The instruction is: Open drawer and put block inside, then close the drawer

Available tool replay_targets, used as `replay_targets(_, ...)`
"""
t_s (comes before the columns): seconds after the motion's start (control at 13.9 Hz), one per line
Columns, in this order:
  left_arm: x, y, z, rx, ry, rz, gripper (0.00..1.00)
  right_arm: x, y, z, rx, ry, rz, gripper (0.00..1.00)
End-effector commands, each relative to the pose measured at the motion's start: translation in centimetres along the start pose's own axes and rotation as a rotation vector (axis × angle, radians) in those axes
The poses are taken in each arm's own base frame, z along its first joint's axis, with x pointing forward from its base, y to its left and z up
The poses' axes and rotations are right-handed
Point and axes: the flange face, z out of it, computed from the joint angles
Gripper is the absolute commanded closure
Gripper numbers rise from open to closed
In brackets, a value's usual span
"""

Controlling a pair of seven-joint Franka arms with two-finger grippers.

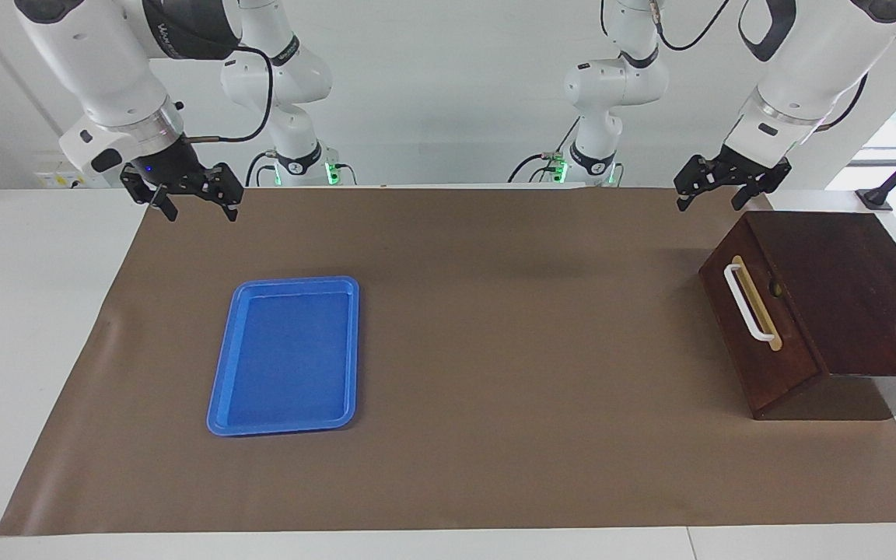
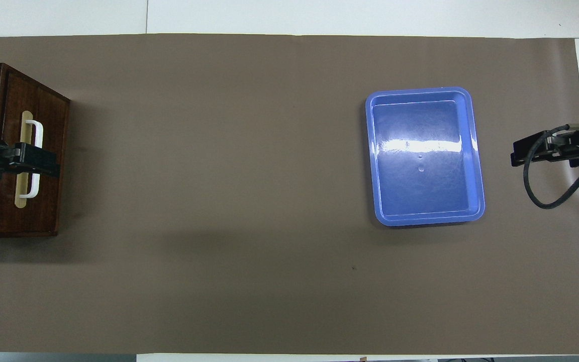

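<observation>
Dark brown wooden box at the tabletop edge by the left arm's end, its drawer (image 1: 755,327) shut, white handle (image 1: 749,303) untouched. Left hand (image 1: 720,187) raised over the box's robot-side corner, fingers apart, empty. Right hand (image 1: 193,201) likewise spread, waiting over the mat's side edge near a blue tray (image 1: 286,354). No block visible.

Nothing readable is showing anywhere; a line of pale lettering is running along the dark band of the right arm (image 1: 183,31), but I cannot make it out.
</observation>
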Motion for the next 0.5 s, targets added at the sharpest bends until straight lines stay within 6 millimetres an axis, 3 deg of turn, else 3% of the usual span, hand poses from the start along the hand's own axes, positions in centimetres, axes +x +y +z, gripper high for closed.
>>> replay_targets(0.0,-0.02,-0.47,-0.86,0.011,0.047,0.007,0.00,-0.70,0.20,0.00,-0.007,0.003,-0.011,0.00)
replay_targets(0.43,0.22,-0.67,-0.80,0.014,0.064,0.004,0.00,-0.70,0.20,0.00,-0.007,0.003,-0.011,0.00)
